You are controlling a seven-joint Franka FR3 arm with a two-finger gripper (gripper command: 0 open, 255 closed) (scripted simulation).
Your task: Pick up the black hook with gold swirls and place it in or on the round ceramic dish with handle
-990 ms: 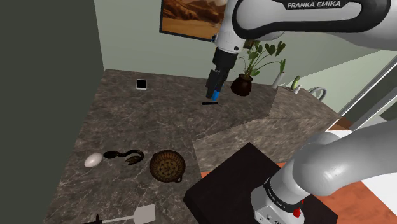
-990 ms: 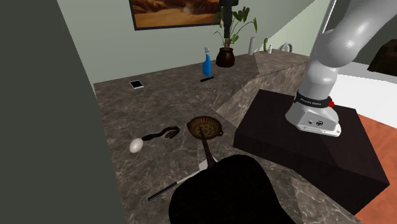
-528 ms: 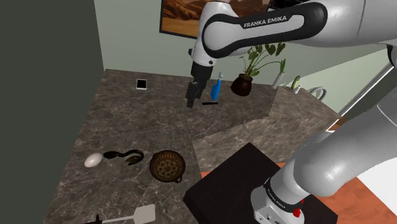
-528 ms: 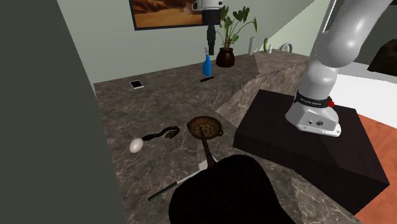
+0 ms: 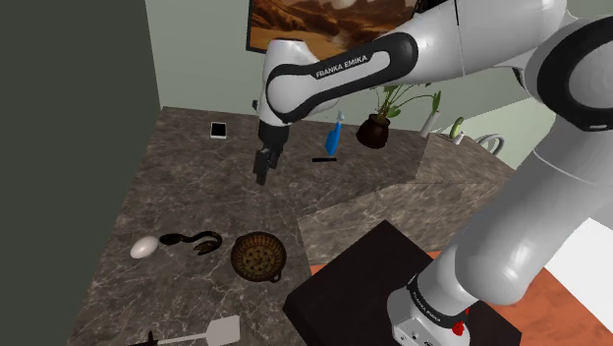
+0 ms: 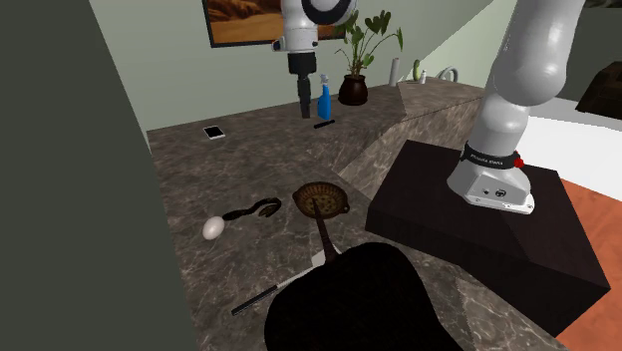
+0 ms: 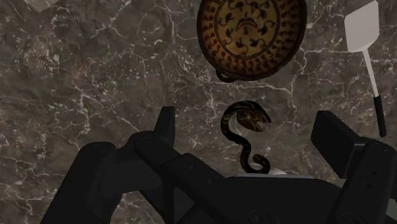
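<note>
Your gripper [image 5: 261, 173] hung well above the marbled counter [image 5: 177, 177], its fingers [image 7: 167, 125] spread wide and empty. The black hook with gold swirls [image 5: 194, 239] lay flat just beside the patterned brown dish [image 5: 257, 257], not touching it. You needed to descend straight over the hook's narrow shank and close squarely across it. The arm [image 5: 393, 54] read "FRANKA EMIKA".

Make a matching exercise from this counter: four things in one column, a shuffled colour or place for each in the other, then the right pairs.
1. hook
2. dish
3. spray bottle
4. spatula

a. blue, beside the potted plant
b. white blade, nearest the shoulder view's lower edge
c. round, brown, patterned inside
d. black and gold, between the dish and a white egg-shaped thing

Pairs: 1-d, 2-c, 3-a, 4-b
</note>
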